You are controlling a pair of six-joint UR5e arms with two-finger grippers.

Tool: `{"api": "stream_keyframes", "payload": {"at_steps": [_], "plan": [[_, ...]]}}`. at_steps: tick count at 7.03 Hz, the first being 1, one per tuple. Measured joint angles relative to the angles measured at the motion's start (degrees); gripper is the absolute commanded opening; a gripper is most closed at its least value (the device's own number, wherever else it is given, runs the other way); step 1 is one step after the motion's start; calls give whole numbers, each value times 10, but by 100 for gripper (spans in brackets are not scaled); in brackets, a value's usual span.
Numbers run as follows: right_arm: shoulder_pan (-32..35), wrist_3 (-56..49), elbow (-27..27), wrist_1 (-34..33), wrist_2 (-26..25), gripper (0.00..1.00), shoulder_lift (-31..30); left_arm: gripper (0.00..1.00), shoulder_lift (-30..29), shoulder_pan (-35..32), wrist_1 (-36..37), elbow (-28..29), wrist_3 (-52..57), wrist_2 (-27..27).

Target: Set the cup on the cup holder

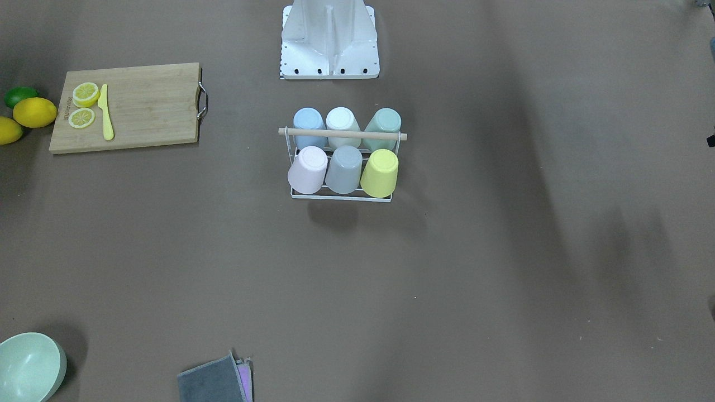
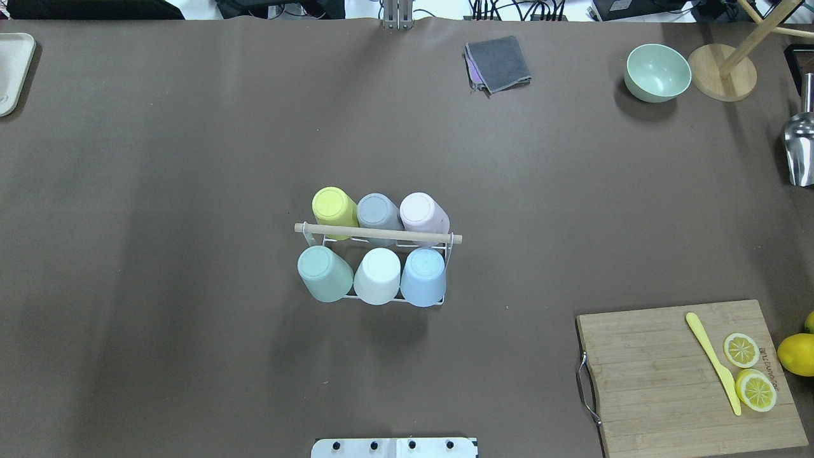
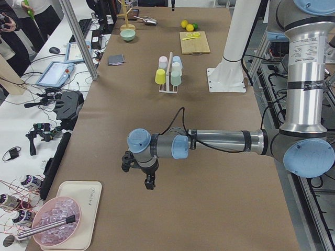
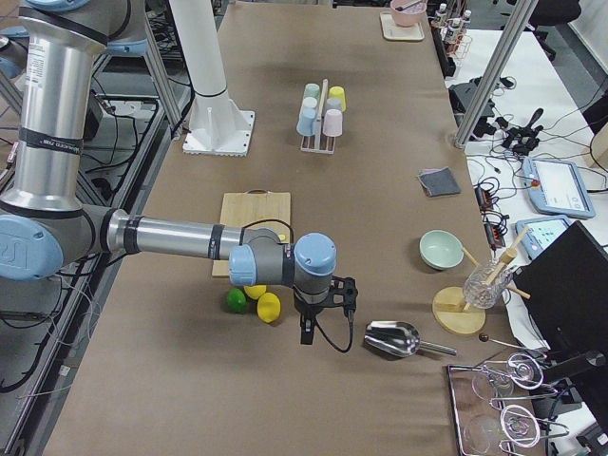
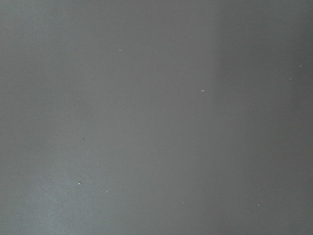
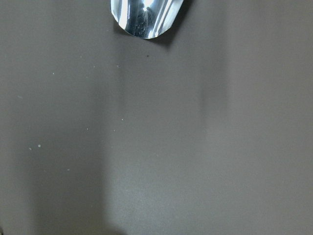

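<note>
The cup holder (image 2: 378, 234), a white wire rack with a wooden rod across its top, stands mid-table (image 1: 342, 134). Several cups sit upside down on it in two rows: yellow (image 2: 334, 207), grey (image 2: 376, 211) and pink (image 2: 421, 212) on the far side, green (image 2: 323, 272), white (image 2: 378, 275) and blue (image 2: 424, 277) on the near side. The left gripper (image 3: 140, 175) hangs over bare table far toward the left end. The right gripper (image 4: 323, 318) hangs near the right end, beside the lemons. Both show only in side views, so I cannot tell whether either is open or shut.
A wooden cutting board (image 2: 642, 356) carries lemon slices and a yellow knife, with whole lemons (image 4: 269, 306) beside it. A green bowl (image 2: 657, 72), grey cloth (image 2: 498, 62), metal scoop (image 6: 144, 17) and wooden stand (image 2: 722, 79) lie along the far edge. A tray (image 3: 89, 196) holds a pink bowl.
</note>
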Motion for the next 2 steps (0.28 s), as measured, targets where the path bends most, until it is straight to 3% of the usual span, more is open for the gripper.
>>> {"api": "stream_keyframes", "payload": {"at_steps": [2], "plan": [[1, 33, 2, 0, 20, 99, 1, 97, -2, 0, 2, -12, -18, 0]]}}
